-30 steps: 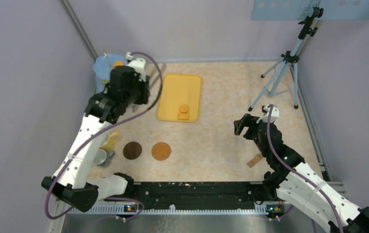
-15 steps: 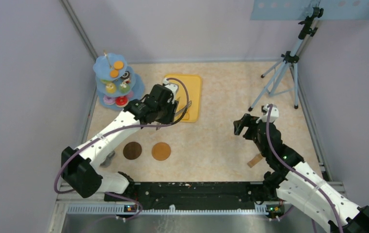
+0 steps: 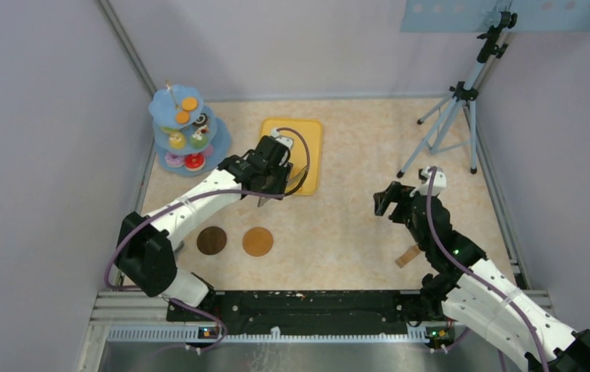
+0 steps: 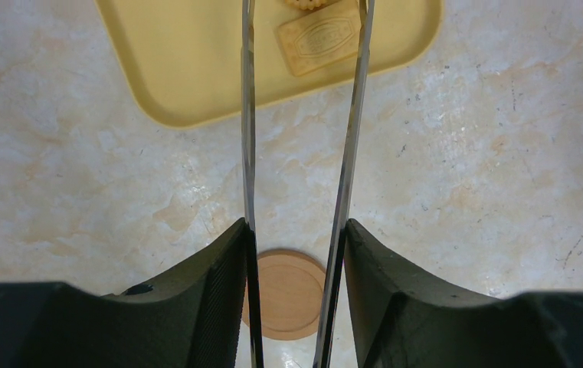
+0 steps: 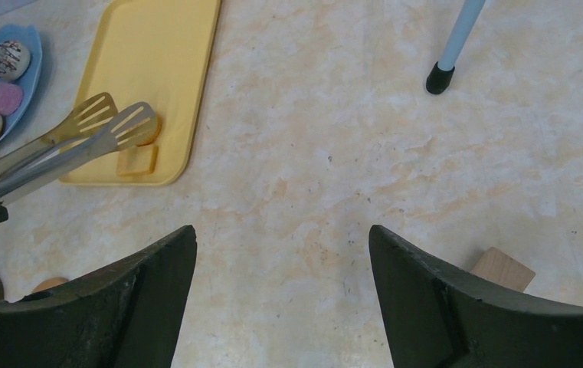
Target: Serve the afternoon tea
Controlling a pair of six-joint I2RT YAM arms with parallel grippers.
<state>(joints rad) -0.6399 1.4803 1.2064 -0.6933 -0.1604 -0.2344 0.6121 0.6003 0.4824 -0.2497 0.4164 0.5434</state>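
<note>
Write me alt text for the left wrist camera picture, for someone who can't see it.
The left gripper clamps the long metal tongs, whose two arms run up over a yellow tray. A rectangular biscuit lies on the tray between the arms, and a round brown coaster sits on the marbled table at the bottom.

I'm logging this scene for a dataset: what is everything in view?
Blue tiered cake stand: one, blue, far left, holding toy cakes.
Yellow plastic tray: one, yellow, back centre.
Flat biscuits: two, orange-tan, on tray's near end.
Round brown coasters: two, dark and light, near left.
Long metal tongs: one, silver, tips over tray.
Wooden block: one, tan, near right.
Grey tripod: one, grey, far right.
Left gripper: black, shut on tongs.
Right gripper: black, open, empty.
</note>
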